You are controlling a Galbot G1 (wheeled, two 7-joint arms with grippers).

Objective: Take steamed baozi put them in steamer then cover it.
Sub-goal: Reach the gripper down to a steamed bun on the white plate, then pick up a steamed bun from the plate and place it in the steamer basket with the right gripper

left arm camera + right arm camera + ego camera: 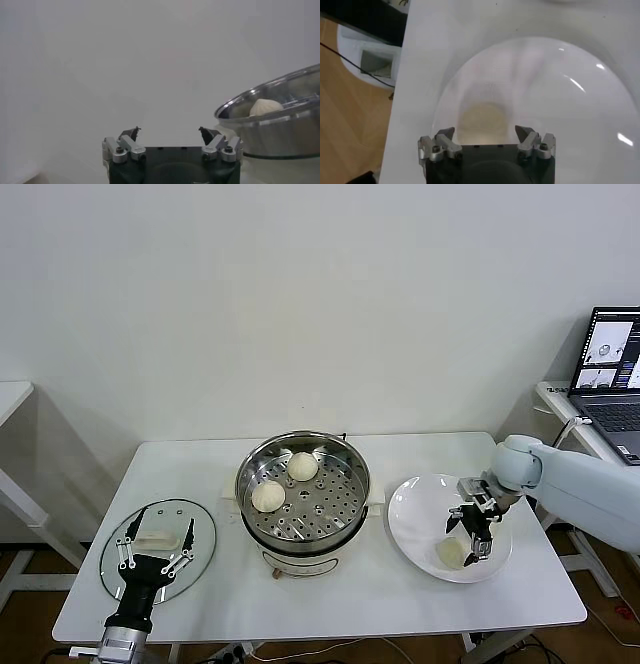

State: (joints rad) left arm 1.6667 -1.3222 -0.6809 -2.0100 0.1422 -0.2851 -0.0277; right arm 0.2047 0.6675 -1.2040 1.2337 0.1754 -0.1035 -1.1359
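The steamer (303, 494) stands mid-table with two steamed baozi (303, 466) (268, 496) on its perforated tray. A third baozi (452, 553) lies on the white plate (420, 509) at the right. My right gripper (468, 542) hangs open just over it. In the right wrist view that baozi (482, 120) sits between the spread fingers of the gripper (485, 132). The cover (113, 559), a glass lid, lies flat at the front left. My left gripper (155, 544) hovers open above the lid's white handle. The left wrist view shows that gripper (170, 132) empty, with the steamer (280, 125) off to one side.
A laptop (608, 364) sits on a side table at the far right. Another table's corner (10, 399) shows at the left edge. The plate lies near the table's front right edge, with floor beyond it (350, 125).
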